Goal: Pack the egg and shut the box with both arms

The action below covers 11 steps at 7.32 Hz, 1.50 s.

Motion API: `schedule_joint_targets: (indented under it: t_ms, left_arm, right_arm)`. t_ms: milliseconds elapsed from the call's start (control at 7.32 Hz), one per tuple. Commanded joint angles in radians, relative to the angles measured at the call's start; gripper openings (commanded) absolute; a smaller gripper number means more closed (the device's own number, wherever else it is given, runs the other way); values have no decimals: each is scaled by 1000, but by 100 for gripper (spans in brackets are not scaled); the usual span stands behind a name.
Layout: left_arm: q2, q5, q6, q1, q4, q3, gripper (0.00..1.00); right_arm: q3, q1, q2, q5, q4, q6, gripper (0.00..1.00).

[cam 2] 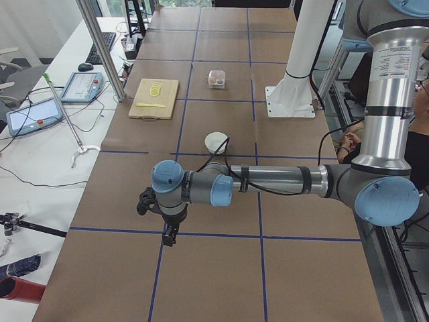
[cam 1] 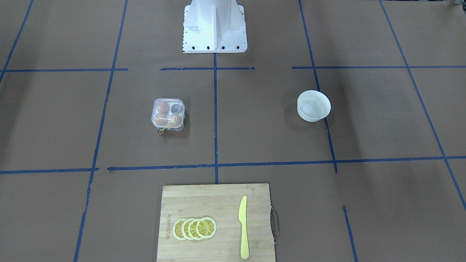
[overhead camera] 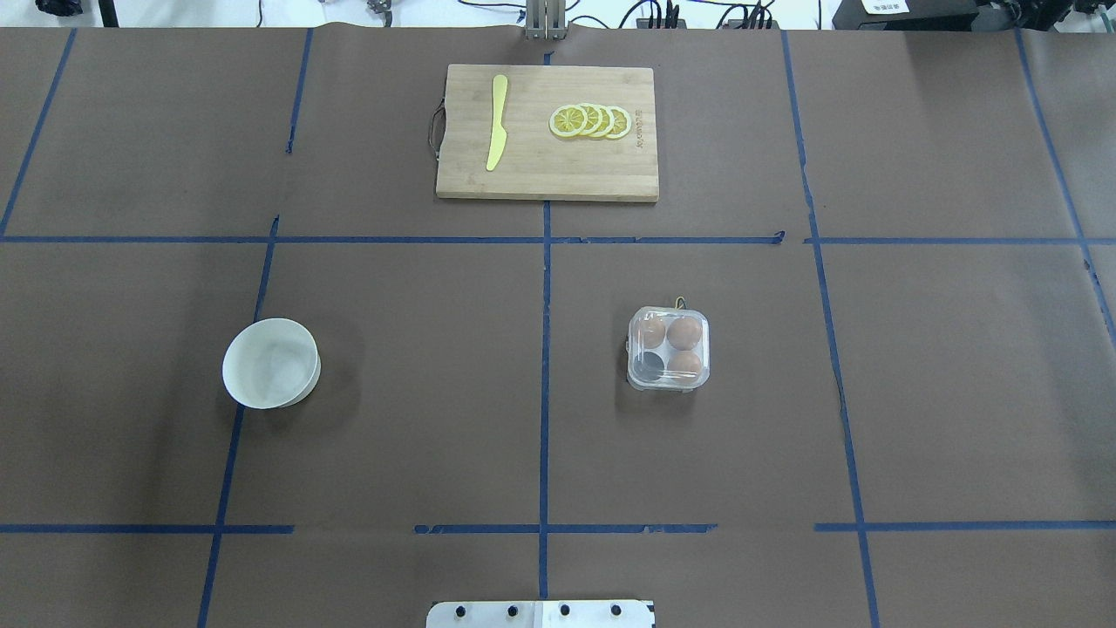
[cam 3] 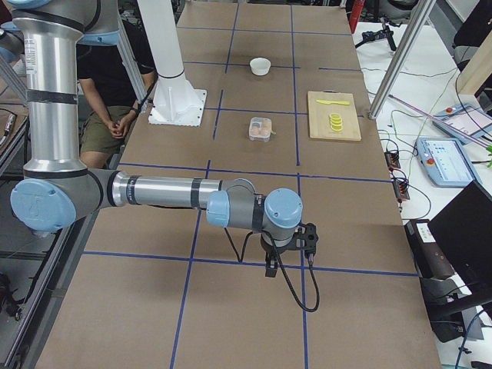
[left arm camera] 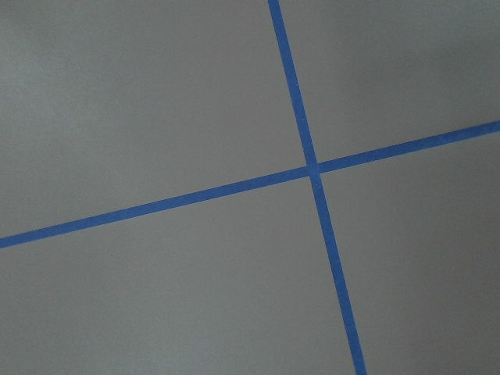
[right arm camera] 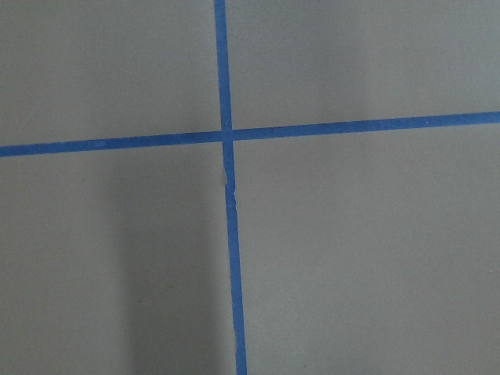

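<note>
The clear box [cam 1: 168, 114] stands on the brown table, on my right arm's side in the overhead view [overhead camera: 669, 348]. Its lid appears down over the cups. Three brown eggs lie inside, one of them the egg [overhead camera: 685, 363]; the fourth cup [overhead camera: 649, 362] is empty. A bit of yellow string [cam 1: 162, 129] hangs from it. My left gripper [cam 2: 169, 235] shows only in the left side view, far from the box near the table's end; I cannot tell its state. My right gripper [cam 3: 271, 267] shows only in the right side view, likewise far off. Both wrist views show only paper and blue tape.
A white bowl [overhead camera: 271, 363] stands on my left arm's side. A wooden cutting board [overhead camera: 547, 174] at the far edge carries lemon slices [overhead camera: 591, 121] and a yellow knife [overhead camera: 497, 122]. The white pedestal [cam 1: 214, 25] stands at the robot's side. A seated person [cam 3: 108, 100] is beside the table.
</note>
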Motion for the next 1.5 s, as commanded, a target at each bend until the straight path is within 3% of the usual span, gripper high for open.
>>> schedule_joint_targets:
  t_ms: [0,1367]
  left_arm:
    - [0,0,-36,0,0,2,100]
    - [-1,-3,-85,0,-2,1,100]
  right_arm:
    - [-1,0,6,-1,1,32,100]
    - [-6,0,8,-1,1,35,100]
